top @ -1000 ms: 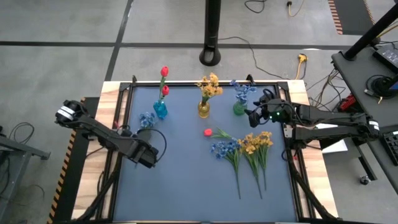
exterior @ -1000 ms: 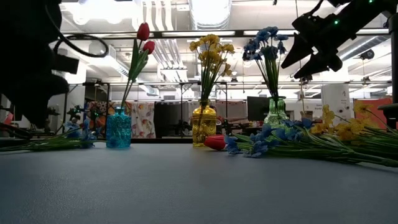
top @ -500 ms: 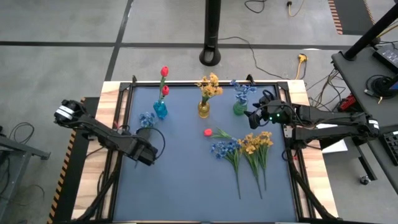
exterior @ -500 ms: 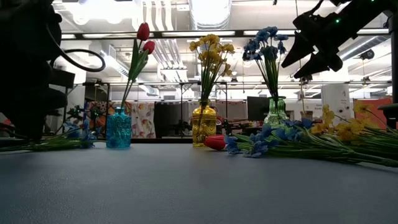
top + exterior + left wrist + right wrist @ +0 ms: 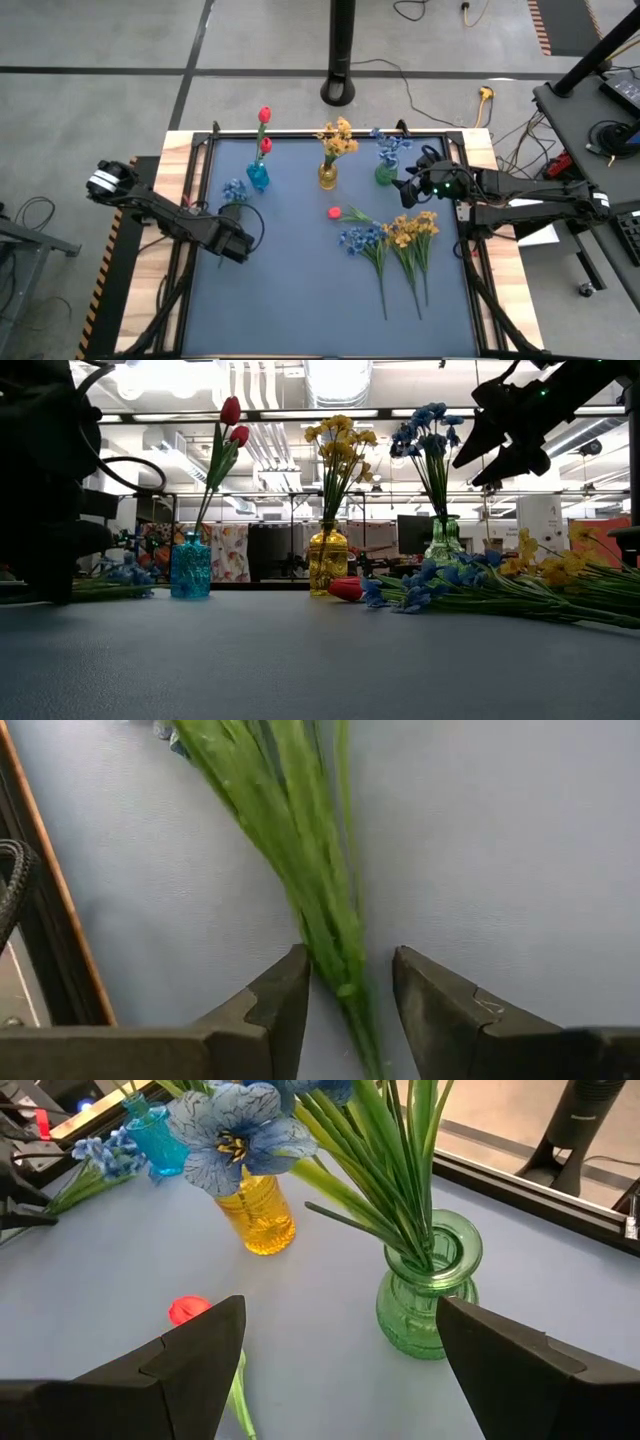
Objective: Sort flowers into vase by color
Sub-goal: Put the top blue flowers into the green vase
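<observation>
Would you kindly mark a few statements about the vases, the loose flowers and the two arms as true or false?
1. The green vase holds blue flowers. True.
2. The left tool has its fingers open on either side of green stems. True.
3. The yellow vase is empty. False: yellow flowers stand in it.
4. The red bud on the mat lies in front of the yellow vase. True.
5. The right tool grips a flower. False: it is open, holding nothing, near the green vase.
</observation>
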Tool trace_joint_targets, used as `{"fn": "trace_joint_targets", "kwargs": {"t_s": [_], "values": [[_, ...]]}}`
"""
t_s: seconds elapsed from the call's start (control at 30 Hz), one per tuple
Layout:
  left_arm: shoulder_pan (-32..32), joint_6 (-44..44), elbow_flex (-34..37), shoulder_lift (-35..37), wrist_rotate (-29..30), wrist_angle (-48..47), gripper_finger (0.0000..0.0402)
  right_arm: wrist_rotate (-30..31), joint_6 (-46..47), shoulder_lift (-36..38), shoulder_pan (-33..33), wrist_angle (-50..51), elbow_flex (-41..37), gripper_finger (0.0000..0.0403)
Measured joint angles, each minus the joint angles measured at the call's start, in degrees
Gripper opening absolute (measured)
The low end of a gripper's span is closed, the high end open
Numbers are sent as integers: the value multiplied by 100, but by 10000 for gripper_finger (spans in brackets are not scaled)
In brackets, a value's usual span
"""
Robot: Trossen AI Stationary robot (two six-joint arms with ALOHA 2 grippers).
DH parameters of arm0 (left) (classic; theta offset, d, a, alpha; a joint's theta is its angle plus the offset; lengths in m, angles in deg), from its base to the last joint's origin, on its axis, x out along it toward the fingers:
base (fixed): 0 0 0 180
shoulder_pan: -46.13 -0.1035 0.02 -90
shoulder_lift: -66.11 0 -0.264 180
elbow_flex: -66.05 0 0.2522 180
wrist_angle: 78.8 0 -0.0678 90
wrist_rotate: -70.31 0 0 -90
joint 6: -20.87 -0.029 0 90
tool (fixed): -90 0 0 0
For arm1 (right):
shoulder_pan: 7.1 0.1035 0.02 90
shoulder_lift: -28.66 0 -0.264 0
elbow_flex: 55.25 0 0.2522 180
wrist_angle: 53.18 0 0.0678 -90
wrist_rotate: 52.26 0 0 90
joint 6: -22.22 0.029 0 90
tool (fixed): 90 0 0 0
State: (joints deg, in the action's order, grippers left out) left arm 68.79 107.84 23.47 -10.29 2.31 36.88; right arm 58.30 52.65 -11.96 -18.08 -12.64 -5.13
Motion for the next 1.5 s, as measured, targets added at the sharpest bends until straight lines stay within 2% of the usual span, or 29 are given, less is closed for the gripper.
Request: {"fn": "trace_joint_targets", "kwargs": {"t_s": [0.13, 0.33, 0.63, 0.8, 0.87, 1.0, 1.1, 1.27, 1.4, 1.5], "values": [[1, 74, -9, -2, -4, 47, 96, -2, 2, 0, 0, -1, 0, 320], [-7, -35, -152, -11, -26, -93, 13, -4, 66, 7, 125, 0, 0, 320], [101, -320, -729, 35, -142, -960, 3, 4, 491, -4, 832, 0, 0, 320], [464, -1384, -1317, 35, -193, -861, 2, 92, 698, -39, 1329, -11, -5, 320], [659, -1972, -1534, 35, -33, -624, 1, 254, 833, -107, 1556, -30, -31, 320], [1051, -3487, -1870, 37, 768, 551, 1, 482, 965, -369, 1996, -299, -135, 320], [1239, -4970, -1996, 37, 1077, 1812, 1, 501, 947, -631, 2290, -789, -235, 320], [1267, -7270, -1890, 37, 1016, 3759, 0, 565, 678, -1080, 2767, -1618, -312, 320], [1202, -8307, -1562, 37, 1003, 5242, 0, 988, 256, -1490, 3217, -2308, -328, 318], [1135, -8718, -1182, 28, 1001, 6390, 0, 1397, -200, -1886, 3528, -2944, -341, 313]]}}
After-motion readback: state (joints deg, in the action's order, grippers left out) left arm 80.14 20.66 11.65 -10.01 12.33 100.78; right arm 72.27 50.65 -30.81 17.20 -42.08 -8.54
